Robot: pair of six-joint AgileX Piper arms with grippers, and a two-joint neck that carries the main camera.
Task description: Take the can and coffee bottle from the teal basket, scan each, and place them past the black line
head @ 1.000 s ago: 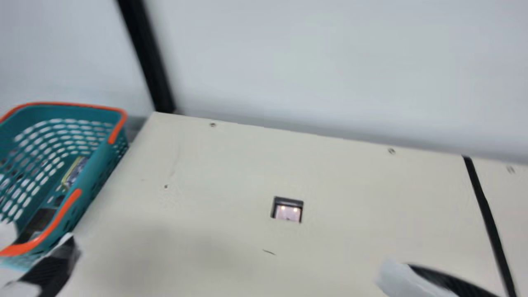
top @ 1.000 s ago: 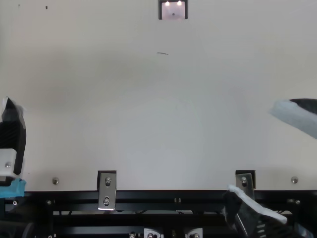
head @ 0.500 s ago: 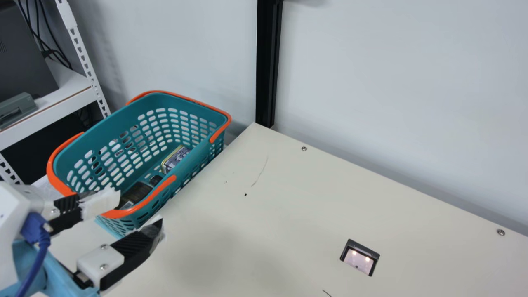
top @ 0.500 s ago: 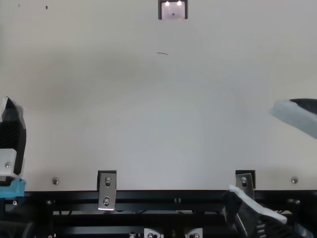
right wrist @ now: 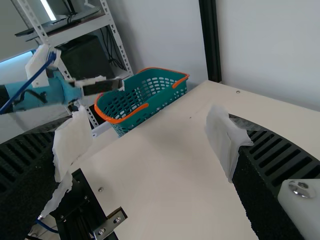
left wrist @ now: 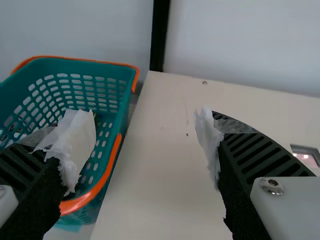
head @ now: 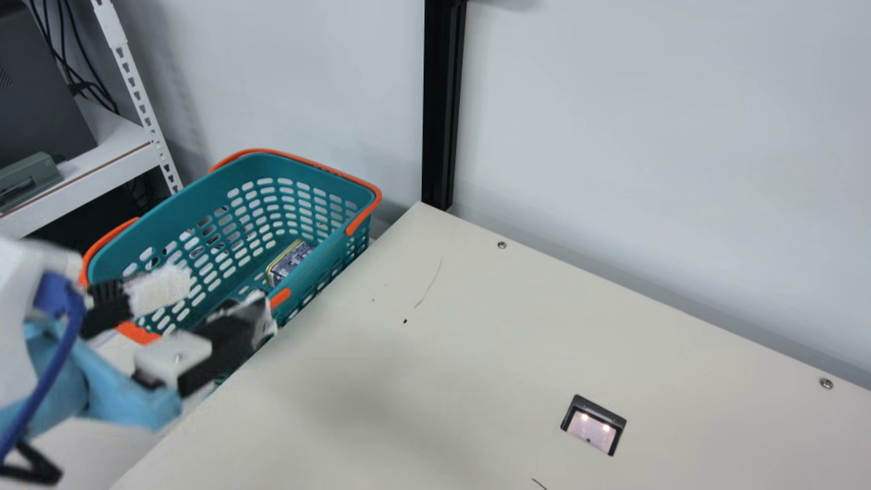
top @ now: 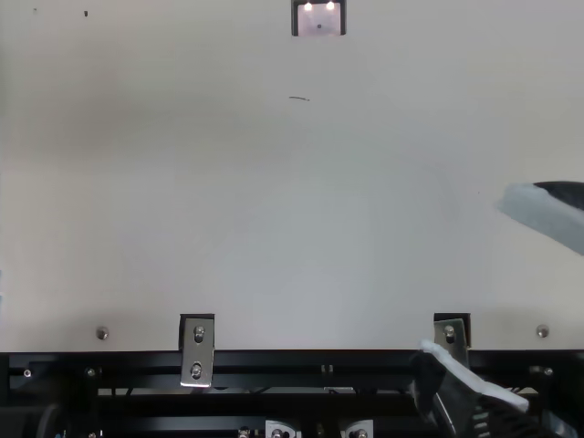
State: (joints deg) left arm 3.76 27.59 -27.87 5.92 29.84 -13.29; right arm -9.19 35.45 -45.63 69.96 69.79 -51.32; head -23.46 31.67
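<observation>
The can [head: 289, 262] lies low in the teal basket [head: 235, 163], left of centre in the main view; whether the coffee bottle lies beside it I can't tell. So the work looks barely begun: the can has yet to be lifted out, and both scans and both placings past the black line would seem to be left. The left tool [head: 224, 301] is wide open with nothing between its fingers, over the basket's near end in the main view, probably lining up for a first pick. The right tool [right wrist: 145, 145] is open and empty too, away at the right of the top view.

Outward from there, the cream bench [head: 408, 408] has a lit scanner [head: 592, 431] set into it at lower right, a screw [head: 501, 245] near its far edge and a thin scratch [head: 429, 282]. Behind rise a pale wall [head: 646, 170], a black post [head: 442, 102] at upper centre and a white shelf [head: 95, 175] at upper left.
</observation>
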